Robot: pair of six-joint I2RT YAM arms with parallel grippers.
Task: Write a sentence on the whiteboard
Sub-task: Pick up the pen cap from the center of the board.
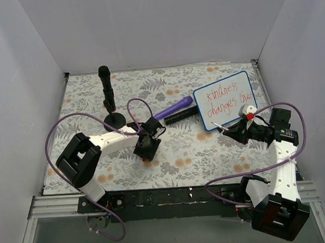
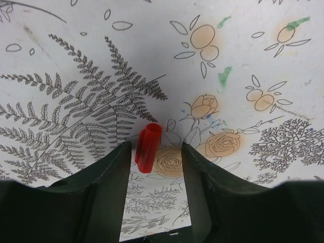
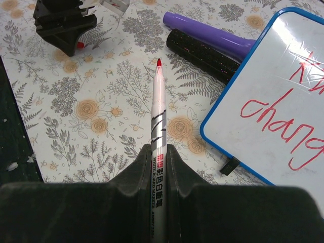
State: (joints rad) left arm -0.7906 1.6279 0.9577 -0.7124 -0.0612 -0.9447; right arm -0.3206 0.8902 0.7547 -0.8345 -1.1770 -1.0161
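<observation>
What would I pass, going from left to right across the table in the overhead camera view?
In order: black upright stand → left gripper → purple marker → whiteboard bearing red writing.

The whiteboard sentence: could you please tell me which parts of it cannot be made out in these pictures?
- Right wrist view: the sentence is cut off by the right edge; only "chang" and a few strokes above it show.
- Top external view: its last word is too small to read surely, and the right end effector covers part of the whiteboard's near edge.
- Left wrist view: the board is out of frame altogether.
</observation>
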